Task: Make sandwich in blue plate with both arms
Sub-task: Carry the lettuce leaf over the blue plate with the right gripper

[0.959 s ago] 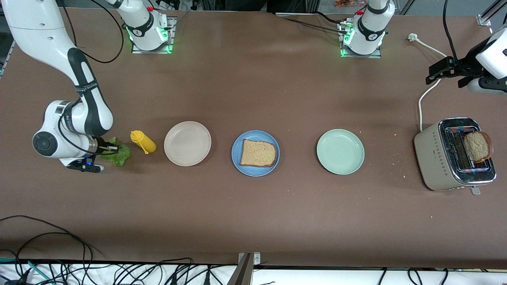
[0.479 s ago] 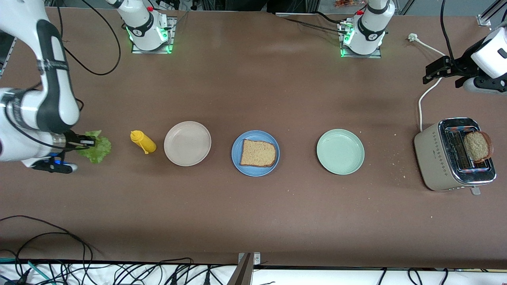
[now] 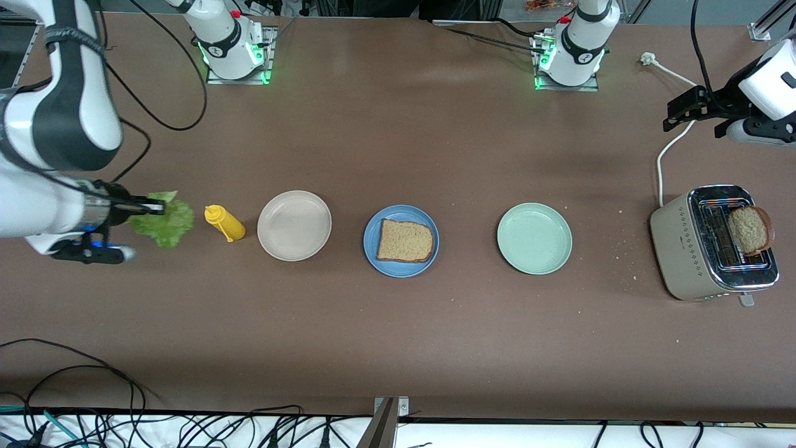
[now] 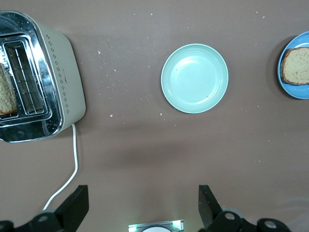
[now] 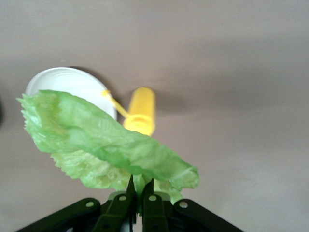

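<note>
1. A brown tabletop [image 3: 398,348] carries a row of three plates, with both arm bases standing along its edge farthest from the front camera and loose cables lying along the nearest edge.
2. The blue plate [image 3: 373,252] sits in the middle of the row and holds one bread slice [image 3: 405,241] lying flat; no lettuce is on it.
3. A beige-white plate [image 3: 294,225] lies toward the right arm's end of the row, a pale green plate [image 3: 534,238] toward the left arm's end; both are bare.
4. A yellow squeeze bottle [image 3: 225,223] lies on its side just beside the beige-white plate.
5. The right pincer [image 3: 149,207] is up in the air over the tabletop beside the yellow bottle, clamped narrowly on the lettuce leaf [image 3: 163,219], which droops from the fingertips [image 5: 147,189].
6. A toaster [image 3: 684,249] stands at the left arm's end, with a second bread slice [image 3: 750,229] sticking up from a slot.
7. The left pincer [image 3: 681,112] waits high above the toaster's white cord [image 3: 668,149], its fingers [image 4: 77,205] spread wide and holding nothing.
</note>
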Tool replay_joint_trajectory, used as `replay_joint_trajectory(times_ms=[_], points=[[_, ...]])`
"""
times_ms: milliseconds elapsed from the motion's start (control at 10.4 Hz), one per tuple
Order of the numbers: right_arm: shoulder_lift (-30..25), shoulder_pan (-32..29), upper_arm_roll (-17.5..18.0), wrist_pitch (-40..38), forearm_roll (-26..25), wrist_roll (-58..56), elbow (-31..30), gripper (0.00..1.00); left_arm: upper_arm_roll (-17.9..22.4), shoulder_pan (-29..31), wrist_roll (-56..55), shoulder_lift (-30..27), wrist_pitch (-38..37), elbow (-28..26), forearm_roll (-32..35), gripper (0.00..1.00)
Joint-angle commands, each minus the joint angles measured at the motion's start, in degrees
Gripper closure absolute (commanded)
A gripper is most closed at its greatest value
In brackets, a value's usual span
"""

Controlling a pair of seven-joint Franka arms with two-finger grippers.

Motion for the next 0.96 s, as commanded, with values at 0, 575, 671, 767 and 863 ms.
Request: replay_joint_trajectory(times_ms=[0, 575, 671, 767, 863], points=[[0.9, -0.2, 10.9, 1.5, 0.5, 16.6, 1.8, 0.99, -0.7, -0.1, 0.1, 0.0, -1.0, 1.3, 1.8, 0.0], [6.3, 6.8, 16.9, 17.6, 5.1, 35.8, 1.3, 0.99, -0.5, 0.5, 0.1, 0.3, -0.8, 2.5, 1.8, 0.0], [7.7, 8.2, 16.9, 21.2, 5.1, 35.9, 1.3, 0.99, -0.4, 0.5, 0.1, 0.4, -0.8, 3.2, 1.8, 0.0], [9.3, 9.6, 16.9, 24.8, 5.1, 36.1, 1.1, 0.99, -0.4, 0.5, 0.1, 0.4, -0.7, 3.3, 1.8, 0.0], [10.9, 11.8, 16.9, 28.3, 5.1, 38.0, 1.2, 0.99, -0.4, 0.5, 0.1, 0.5, -0.4, 3.3, 1.9, 0.0]])
